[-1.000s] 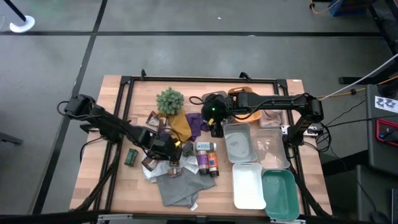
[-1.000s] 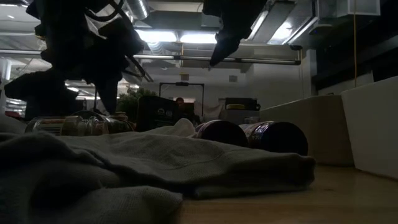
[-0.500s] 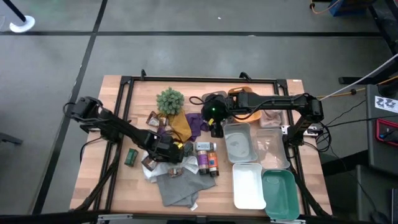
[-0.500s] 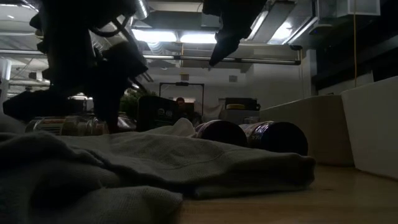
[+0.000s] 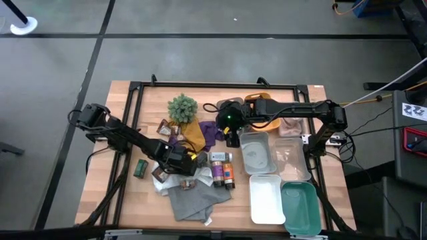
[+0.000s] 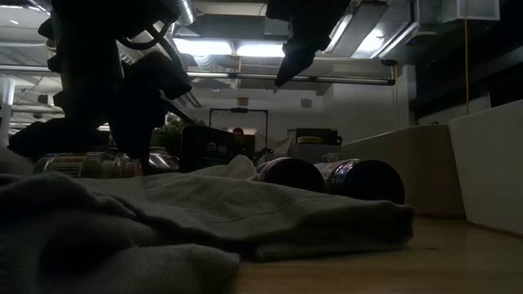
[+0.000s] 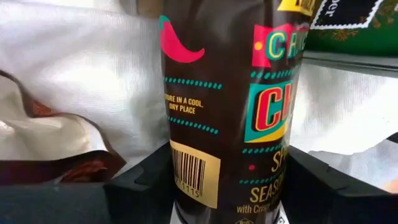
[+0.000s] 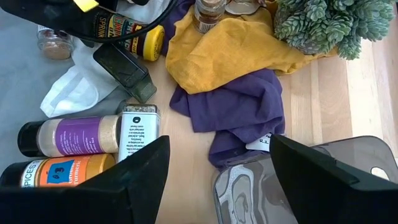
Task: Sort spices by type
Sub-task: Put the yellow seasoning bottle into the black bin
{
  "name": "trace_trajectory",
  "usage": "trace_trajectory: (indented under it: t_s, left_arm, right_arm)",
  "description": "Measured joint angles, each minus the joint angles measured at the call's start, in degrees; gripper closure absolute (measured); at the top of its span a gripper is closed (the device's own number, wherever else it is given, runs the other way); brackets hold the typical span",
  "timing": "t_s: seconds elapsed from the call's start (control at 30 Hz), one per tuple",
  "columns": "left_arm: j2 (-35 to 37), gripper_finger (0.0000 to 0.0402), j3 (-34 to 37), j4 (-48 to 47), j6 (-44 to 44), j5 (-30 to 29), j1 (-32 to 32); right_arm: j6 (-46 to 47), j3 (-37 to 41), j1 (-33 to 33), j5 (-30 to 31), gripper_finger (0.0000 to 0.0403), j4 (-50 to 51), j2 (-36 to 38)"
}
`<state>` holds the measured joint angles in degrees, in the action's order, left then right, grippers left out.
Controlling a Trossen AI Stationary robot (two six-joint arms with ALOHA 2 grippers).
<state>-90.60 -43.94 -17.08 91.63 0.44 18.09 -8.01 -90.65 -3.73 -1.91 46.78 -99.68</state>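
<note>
A dark brown chili-seasoning tin (image 7: 230,106) with a yellow top (image 8: 152,40) lies on its side among the cloths left of centre. My left gripper (image 5: 181,160) is down over it and shut on it. My right gripper (image 5: 230,137) hangs open above the purple cloth (image 8: 230,106), touching nothing. Two short bottles with purple and orange labels (image 5: 223,167) lie on their sides on the wood beside the grey tray. A green tin (image 5: 140,168) lies on the wood near the left edge. More small spices lie among the cloths, partly hidden. My left gripper pinches the tin's dark body (image 7: 186,180) between its two fingers, at the end away from the yellow top. One finger (image 7: 140,190) is on each side. It comes slanting down from the table's left. The tin lies on its side over pale cloth.
The bushy plant (image 5: 181,107) stands at the far side. Mustard cloth (image 5: 193,133) and grey cloth (image 5: 190,197) cover the middle. Grey (image 5: 241,159), clear (image 5: 293,160), white (image 5: 265,199) and green (image 5: 300,207) trays fill the right side. A black frame edges the table.
My left gripper has come down a little over the spices by the grey cloth, then stayed still. My right arm has kept still.
</note>
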Motion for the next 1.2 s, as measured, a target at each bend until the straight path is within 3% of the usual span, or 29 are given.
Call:
trace_trajectory:
  t_s: [0.43, 0.6, 0.97, 1.2]
  left_arm:
    - [7.8, 0.0194, 0.0, -0.6, -6.5, -2.8, 0.0]
    - [10.5, 0.0195, 0.0, -0.6, -8.9, -5.0, 0.0]
    - [13.3, 0.0192, 0.0, 0.7, -27.2, -23.5, -2.0]
    - [12.7, 0.0189, 0.0, 7.9, -46.1, -30.8, -3.4]
  right_arm:
    - [0.5, 0.0, 0.0, -0.5, 0.0127, 0.0, 0.0]
    - [5.4, 0.0, 0.0, -0.8, 0.0127, 0.0, 0.0]
    - [7.8, 0.0, -0.1, -1.7, 0.0127, -0.3, 0.0]
    - [-2.8, 0.0, -0.1, 0.5, 0.0127, -1.6, 0.0]
